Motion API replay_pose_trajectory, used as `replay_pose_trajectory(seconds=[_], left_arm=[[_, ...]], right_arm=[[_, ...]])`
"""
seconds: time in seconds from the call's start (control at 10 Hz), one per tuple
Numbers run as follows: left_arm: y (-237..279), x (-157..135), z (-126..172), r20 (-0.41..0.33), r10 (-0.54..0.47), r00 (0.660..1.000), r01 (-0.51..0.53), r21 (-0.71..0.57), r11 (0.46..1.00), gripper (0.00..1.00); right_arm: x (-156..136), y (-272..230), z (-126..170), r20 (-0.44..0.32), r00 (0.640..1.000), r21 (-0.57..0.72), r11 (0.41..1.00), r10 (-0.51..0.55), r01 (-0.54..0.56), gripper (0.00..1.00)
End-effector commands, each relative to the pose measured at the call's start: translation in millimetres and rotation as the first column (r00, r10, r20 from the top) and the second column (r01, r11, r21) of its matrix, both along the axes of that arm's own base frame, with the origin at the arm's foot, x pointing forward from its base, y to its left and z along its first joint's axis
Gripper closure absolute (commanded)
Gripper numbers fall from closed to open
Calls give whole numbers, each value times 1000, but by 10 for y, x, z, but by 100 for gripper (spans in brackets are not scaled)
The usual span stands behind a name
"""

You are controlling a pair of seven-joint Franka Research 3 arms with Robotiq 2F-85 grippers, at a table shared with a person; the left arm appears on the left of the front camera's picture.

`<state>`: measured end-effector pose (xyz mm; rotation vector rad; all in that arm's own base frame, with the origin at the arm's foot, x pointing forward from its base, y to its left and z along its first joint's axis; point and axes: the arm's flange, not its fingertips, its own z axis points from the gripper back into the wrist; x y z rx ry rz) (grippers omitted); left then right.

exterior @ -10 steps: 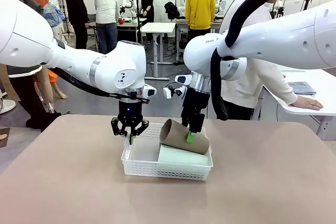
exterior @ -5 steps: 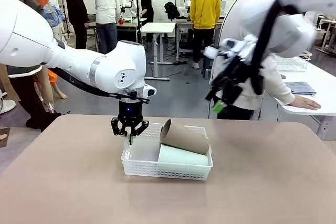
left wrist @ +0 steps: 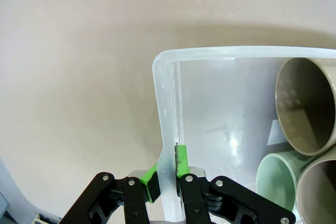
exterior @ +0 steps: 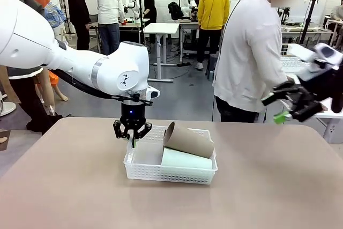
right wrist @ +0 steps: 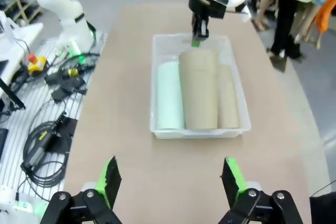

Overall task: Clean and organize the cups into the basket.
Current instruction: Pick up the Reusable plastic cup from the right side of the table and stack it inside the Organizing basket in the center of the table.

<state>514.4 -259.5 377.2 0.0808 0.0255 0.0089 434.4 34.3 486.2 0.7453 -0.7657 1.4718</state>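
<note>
The white lattice basket [exterior: 171, 174] sits mid-table with the cups lying in it. A tan cup [exterior: 187, 140] rests tilted on top of the mint green cup [exterior: 186, 160]. My left gripper [exterior: 132, 139] is shut on the basket's left end wall. In the left wrist view its green pads [left wrist: 181, 161] pinch the rim [left wrist: 220, 52], next to two tan cup mouths [left wrist: 304, 106] and the mint one [left wrist: 275, 174]. My right gripper [exterior: 292, 105] hangs open at the far right, empty. From above, its view shows the basket [right wrist: 199, 132], the mint cup [right wrist: 169, 95] and tan cups [right wrist: 198, 90].
A person in a white shirt [exterior: 249, 52] stands at the table's far edge, right of the basket. Bare tan tabletop [exterior: 80, 186] surrounds the basket on all sides. Cables and a metal rack [right wrist: 47, 108] lie beside the table in the right wrist view.
My right gripper let go of the tan cup, which now rests on the other cups, and swung up and away to the far right. The left gripper has stayed put.
</note>
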Motion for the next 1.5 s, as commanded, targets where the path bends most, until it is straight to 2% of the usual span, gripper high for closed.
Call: replay_pose_trajectory(seconds=[0.0, 0.3, 0.5, 0.7, 0.9, 1.0, 1.1, 1.4], left_arm=[[-4, -6, 11, 2, 2, 1000, -2, 1, 1000, 100], [-4, -6, 11, 2, 2, 1000, -2, 1, 1000, 100], [-4, -6, 11, 2, 2, 1000, -2, 1, 1000, 100], [-4, -6, 11, 2, 2, 1000, -2, 1, 1000, 100], [-4, -6, 11, 2, 2, 1000, -2, 1, 1000, 100], [-4, -6, 11, 2, 2, 1000, -2, 1, 1000, 100], [-4, -6, 11, 2, 2, 1000, -2, 1, 1000, 100], [-4, -6, 11, 2, 2, 1000, -2, 1, 1000, 100]], right_arm=[[-222, -406, -183, 20, 1000, 164, 986, -19, 15, 0], [-216, -971, -666, -51, 991, 302, 944, -126, 136, 0], [-186, -1162, -1112, -126, 975, 323, 922, -182, 214, 0], [-159, -1254, -1437, -162, 962, 327, 908, -220, 263, 0], [-192, -1319, -1456, -126, 960, 349, 894, -251, 280, 0], [-115, -1262, -1402, -106, 964, 352, 898, -243, 265, 0], [-192, -1342, -1534, -181, 958, 323, 906, -224, 273, 0], [-192, -1342, -1534, -181, 958, 323, 906, -224, 273, 0]])
